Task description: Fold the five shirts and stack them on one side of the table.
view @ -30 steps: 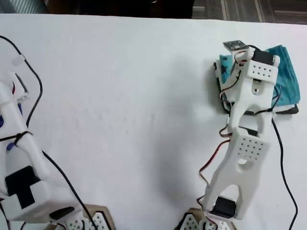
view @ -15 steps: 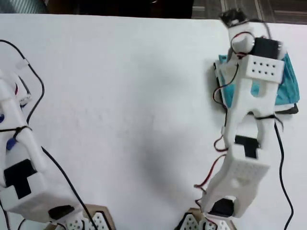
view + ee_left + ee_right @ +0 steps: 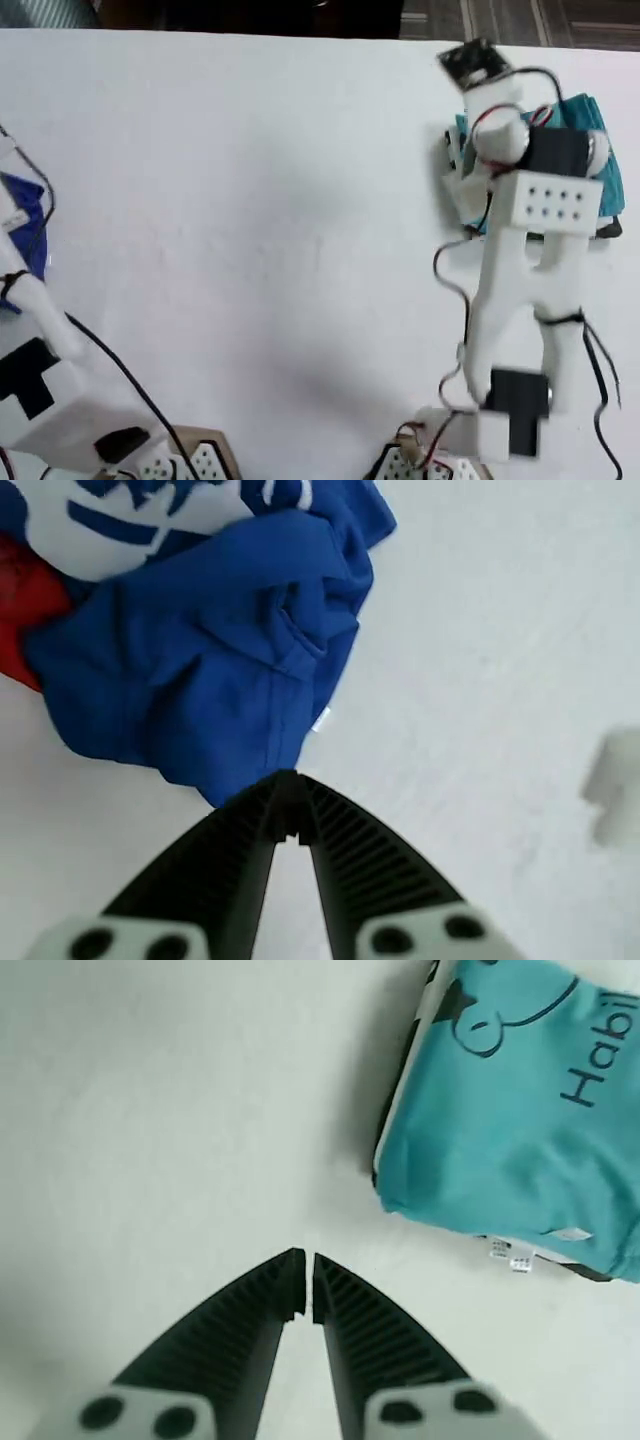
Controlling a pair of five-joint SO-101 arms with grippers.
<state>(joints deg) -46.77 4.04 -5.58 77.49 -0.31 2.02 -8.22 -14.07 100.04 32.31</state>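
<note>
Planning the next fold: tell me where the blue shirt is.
The left wrist view shows the blue shirt crumpled ahead of the left tool, red cloth beside it; in the high view it lies at the table's left edge.

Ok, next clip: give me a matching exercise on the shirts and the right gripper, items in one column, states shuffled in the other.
Items:
1. blue shirt
2. teal shirt
3. red cloth
4. right gripper

States:
A. folded flat
B. shut, holding nothing
C. crumpled, not folded
D. just a patch showing at the blue shirt's edge

Pairs: 1-C, 2-A, 3-D, 4-B
</note>
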